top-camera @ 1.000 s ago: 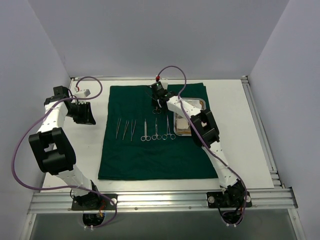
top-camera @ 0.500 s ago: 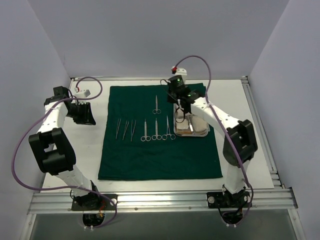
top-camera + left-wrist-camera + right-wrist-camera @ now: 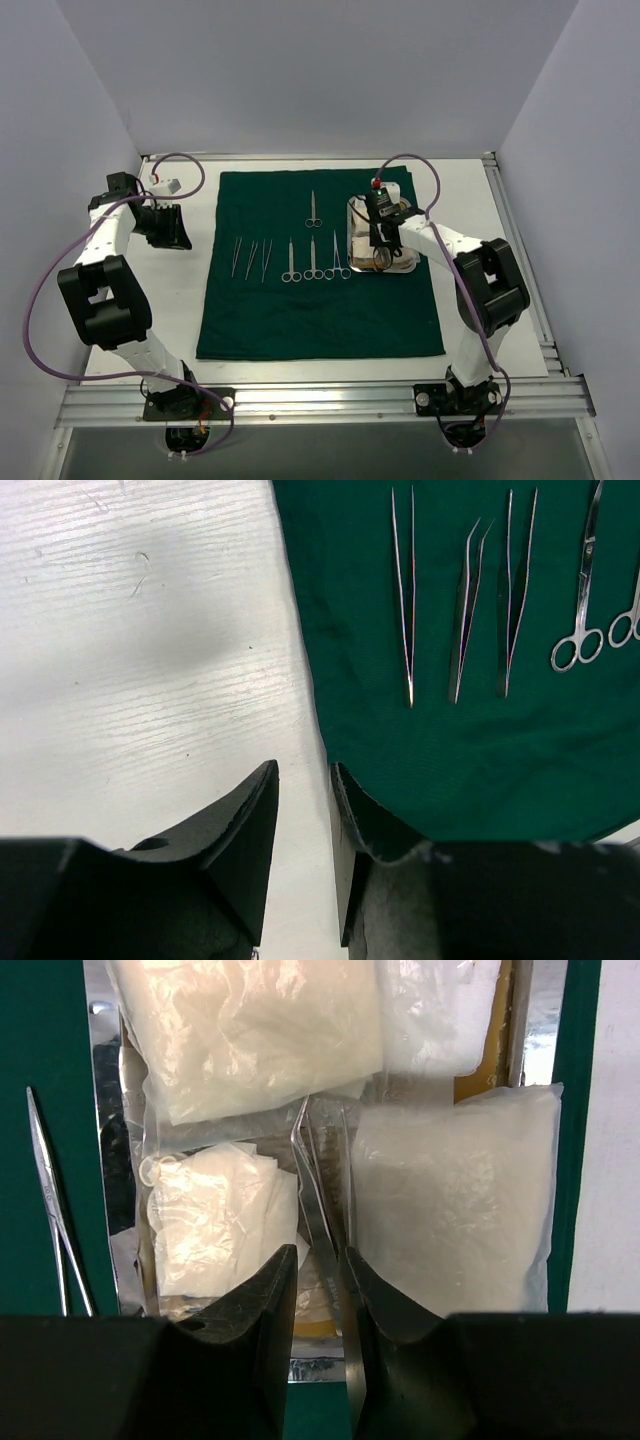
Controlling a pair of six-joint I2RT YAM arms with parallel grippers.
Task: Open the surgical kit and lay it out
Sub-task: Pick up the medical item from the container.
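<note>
The dark green drape (image 3: 320, 310) lies spread flat on the table. Three slim forceps (image 3: 251, 257) and three scissors (image 3: 312, 260) lie in a row on it, and one more pair of scissors (image 3: 313, 208) lies farther back. The steel tray (image 3: 350, 235) sits on the drape's right part. My right gripper (image 3: 380, 245) is low over the tray. In the right wrist view it (image 3: 320, 1260) is open, its fingers straddling a silver forceps (image 3: 318, 1210) that lies among clear gauze packets (image 3: 455, 1200). My left gripper (image 3: 175, 230) is open and empty.
In the left wrist view the left gripper (image 3: 303, 770) hovers over white table beside the drape's left edge (image 3: 480, 750), near the laid-out forceps (image 3: 411, 600). A white connector block (image 3: 165, 184) is mounted on the left arm. Grey walls enclose the table.
My right gripper left the back scissors on the drape, swung right and came down over the tray. The left arm has not moved.
</note>
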